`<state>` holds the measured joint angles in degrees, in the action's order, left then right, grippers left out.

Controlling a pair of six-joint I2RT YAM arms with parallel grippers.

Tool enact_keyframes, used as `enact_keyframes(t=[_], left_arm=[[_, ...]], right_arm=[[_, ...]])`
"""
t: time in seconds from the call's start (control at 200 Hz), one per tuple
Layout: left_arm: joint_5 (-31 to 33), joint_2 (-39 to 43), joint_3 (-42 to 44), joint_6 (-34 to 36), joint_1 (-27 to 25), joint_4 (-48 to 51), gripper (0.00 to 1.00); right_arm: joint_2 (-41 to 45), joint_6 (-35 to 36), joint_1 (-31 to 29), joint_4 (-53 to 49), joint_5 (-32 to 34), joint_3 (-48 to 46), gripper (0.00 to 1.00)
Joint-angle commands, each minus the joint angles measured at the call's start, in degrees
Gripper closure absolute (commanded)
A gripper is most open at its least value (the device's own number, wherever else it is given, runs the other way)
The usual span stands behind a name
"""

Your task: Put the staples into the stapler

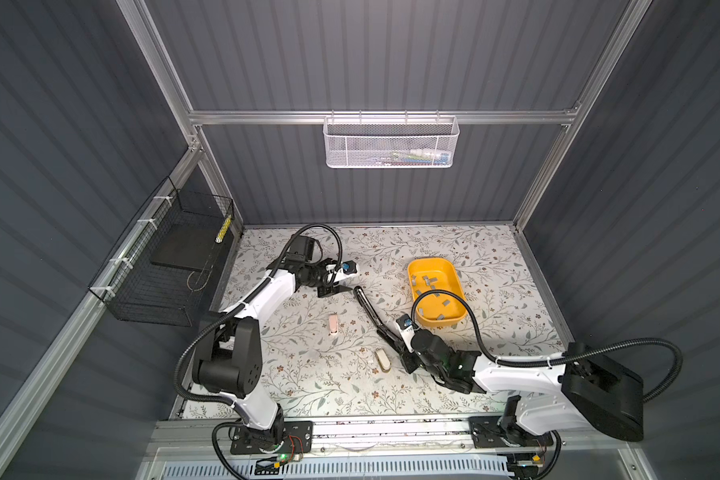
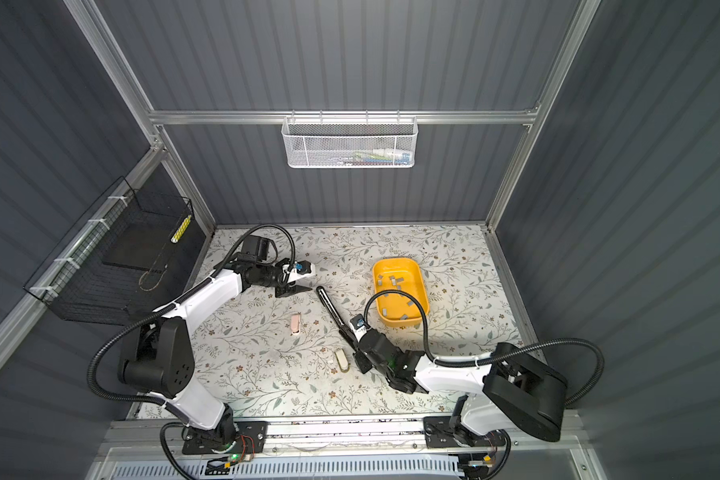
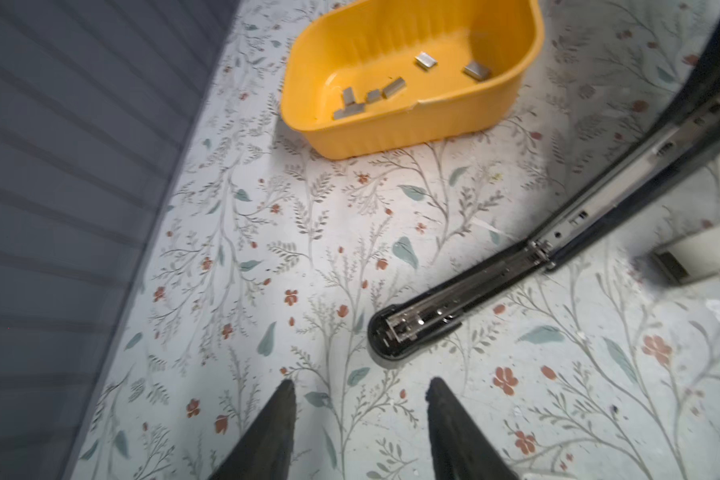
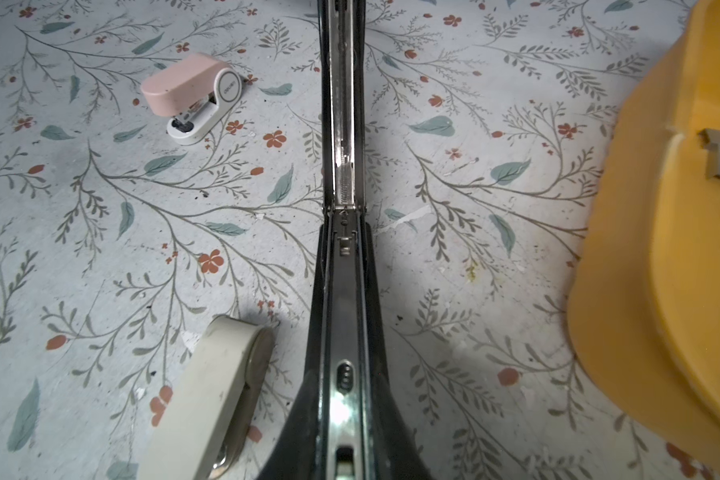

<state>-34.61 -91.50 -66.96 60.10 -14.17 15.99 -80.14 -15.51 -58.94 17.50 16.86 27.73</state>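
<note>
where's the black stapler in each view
In a top view: black stapler opened flat mid-table, left of the yellow tray.
In a top view: black stapler, same spot, left of the yellow tray.
Left wrist: black stapler lies diagonally just ahead of the left claw.
Right wrist: black stapler runs through the centre, yellow tray beside it.
Shared landmark: yellow tray.

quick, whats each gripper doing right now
left gripper: open, nothing between the fingers
right gripper: shut on the black stapler
</note>
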Motion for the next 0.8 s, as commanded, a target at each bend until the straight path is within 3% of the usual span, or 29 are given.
enact_keyframes(t=[0.0,0.07,0.195,0.28,0.4,0.425,0.46,0.52,0.71,0.795], left_arm=[[9.98,8.09,5.88,-24.40,-0.11,-24.59,0.42],[17.60,11.13,6.75,-36.87,-0.06,-31.63,0.32],[27.88,13.89,2.30,-52.67,-0.06,-27.40,0.01],[34.03,15.64,1.99,-62.81,-0.06,-25.94,0.00],[37.16,17.85,3.03,-71.73,-0.02,-22.86,0.00],[37.32,18.36,3.50,-72.61,-0.06,-22.53,0.00],[37.42,19.04,4.27,-73.43,-0.06,-22.42,0.00],[36.30,19.88,5.46,-73.56,-0.06,-22.33,0.00],[23.97,16.43,4.41,-69.71,-0.15,-21.77,0.00],[19.21,14.30,2.43,-69.49,-0.31,-20.01,0.00]], right_arm=[[-3.49,-2.41,0.00,-4.91,2.14,2.80,1.00],[-5.58,-2.48,0.01,-5.84,0.96,4.15,1.00],[-7.76,-3.56,0.05,-5.86,0.83,4.90,1.00],[-8.93,-3.21,0.07,-6.86,-0.65,6.06,1.00],[-10.27,-3.74,0.14,-8.85,-1.78,7.55,1.00],[-10.30,-3.82,0.18,-9.04,-1.95,7.60,1.00],[-10.30,-3.74,0.27,-9.21,-2.11,7.69,0.92],[-10.05,-3.64,0.38,-9.49,-2.14,7.78,0.90],[-8.44,-2.87,0.71,-9.41,-2.54,7.69,0.87],[-7.94,-2.36,0.71,-10.14,-3.31,8.17,0.77]])
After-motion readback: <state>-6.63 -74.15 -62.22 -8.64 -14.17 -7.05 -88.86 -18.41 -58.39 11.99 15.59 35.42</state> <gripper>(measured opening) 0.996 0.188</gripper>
